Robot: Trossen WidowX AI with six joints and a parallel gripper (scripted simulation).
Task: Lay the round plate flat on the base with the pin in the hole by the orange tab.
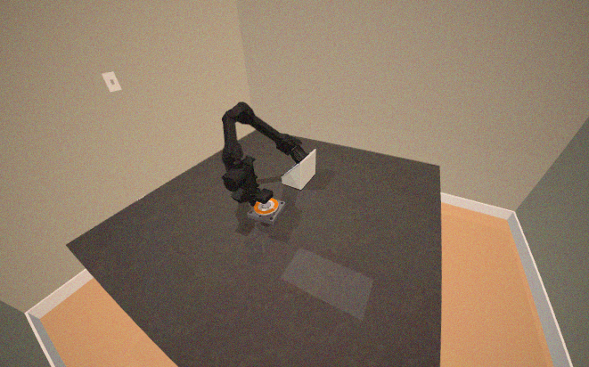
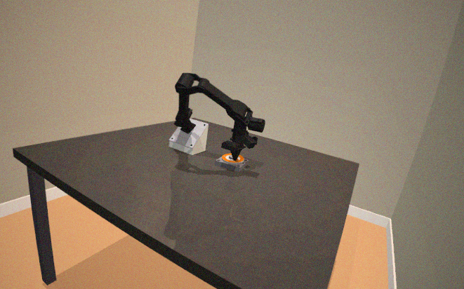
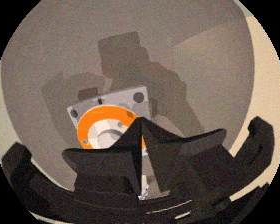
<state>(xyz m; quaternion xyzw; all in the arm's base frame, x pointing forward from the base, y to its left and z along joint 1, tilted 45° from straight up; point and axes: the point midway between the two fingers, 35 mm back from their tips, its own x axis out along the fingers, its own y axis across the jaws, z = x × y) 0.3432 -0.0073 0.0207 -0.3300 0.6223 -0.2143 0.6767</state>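
Observation:
The round plate is an orange ring with a pale centre. It sits around the grey post on the square grey base. My gripper is shut and empty, pointing down, its tips over the plate's edge in the wrist view. I cannot tell whether they touch the plate. Small dark spots show on the orange ring. The fingers hide part of the plate, and I cannot make out the tab or the pin, nor whether the plate lies flat.
A white wedge-shaped block stands at the arm's mounting end, behind the base. The base and the block are on the dark table. The arm arches between them, and its shadow falls around the base.

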